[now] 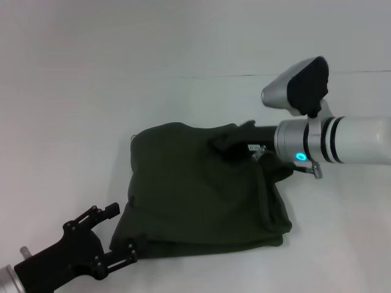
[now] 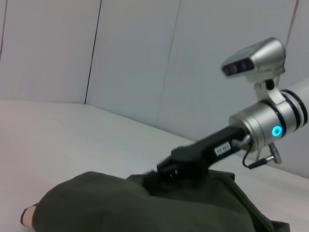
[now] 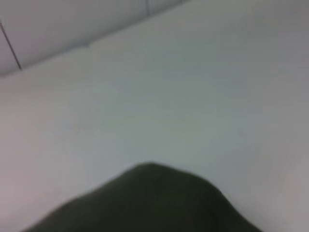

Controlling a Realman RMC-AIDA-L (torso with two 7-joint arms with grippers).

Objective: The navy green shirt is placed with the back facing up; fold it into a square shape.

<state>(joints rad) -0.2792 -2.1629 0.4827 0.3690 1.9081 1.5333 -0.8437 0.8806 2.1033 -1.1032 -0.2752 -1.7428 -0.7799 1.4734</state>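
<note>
Judging the shirt nearly square, I see my right claw buried in its far edge, grip unreadable, and my left claw spread apart at its near-left corner.

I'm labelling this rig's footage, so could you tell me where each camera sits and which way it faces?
Head view: on the head, looking forward and down at the navy green shirt on the white table; left gripper at its near-left corner, right gripper at its far edge.
Left wrist view: low, facing across the shirt to the right gripper.
Right wrist view: only the shirt and table; no fingers.
All three share the shirt.
</note>
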